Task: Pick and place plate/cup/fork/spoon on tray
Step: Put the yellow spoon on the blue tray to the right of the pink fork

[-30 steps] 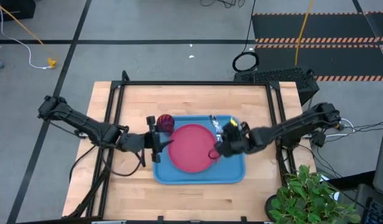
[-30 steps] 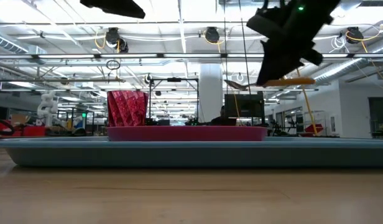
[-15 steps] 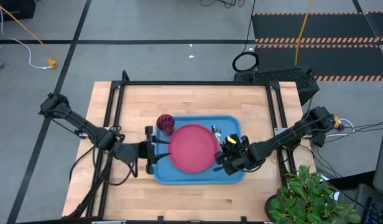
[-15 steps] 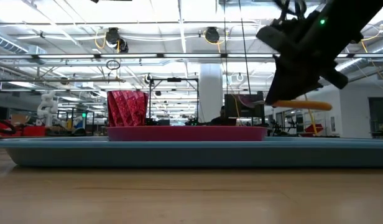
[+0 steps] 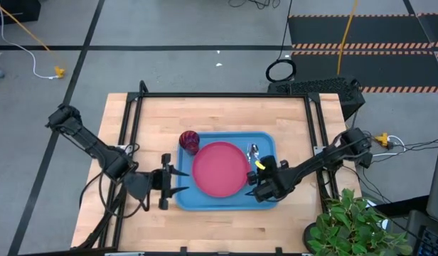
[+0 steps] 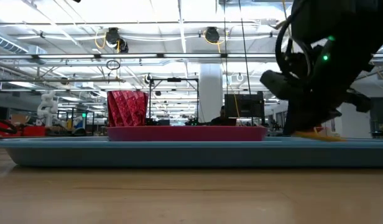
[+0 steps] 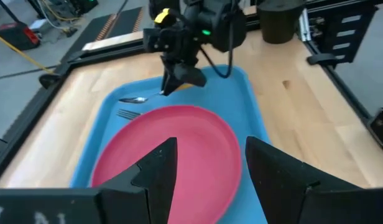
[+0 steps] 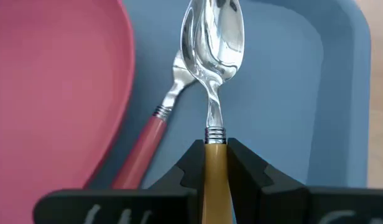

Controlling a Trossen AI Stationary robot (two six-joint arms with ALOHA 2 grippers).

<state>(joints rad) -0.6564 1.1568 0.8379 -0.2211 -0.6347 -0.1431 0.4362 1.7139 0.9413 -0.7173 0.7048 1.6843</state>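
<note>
Writing: no brand, label or lettering readable on any item.
Right gripper [image 5: 257, 189]: low over the tray's right strip, fingers clenched on the spoon's orange handle; 1 s ago it was farther up the tray, approx. level w/ the plate's middle, and stood high in the low view, now down at rim level.
Spoon [image 8: 214, 43]: held, bowl pointing ahead of the gripper, lying across the fork's head in the right wrist view; handle end shows yellow at the rim in the low view [image 6: 317, 134].
Fork [image 8: 155, 118]: on the tray floor betw. plate and spoon, pinkish-red handle just beside the plate's edge.
Plate [image 5: 220, 168]: flat, mid-tray, unmoved since 1 s ago.
Cup [image 5: 189, 141]: upright at the tray's far-left corner, beside the plate, unmoved.
Tray [image 5: 222, 201]: blue, on the wooden table [image 5: 226, 114], holding all four items.
Left gripper [image 5: 174, 182]: fingers spread, released, nothing betw. them; just off the tray's left edge, pulled back and toward the near side vs. 1 s ago.
</note>
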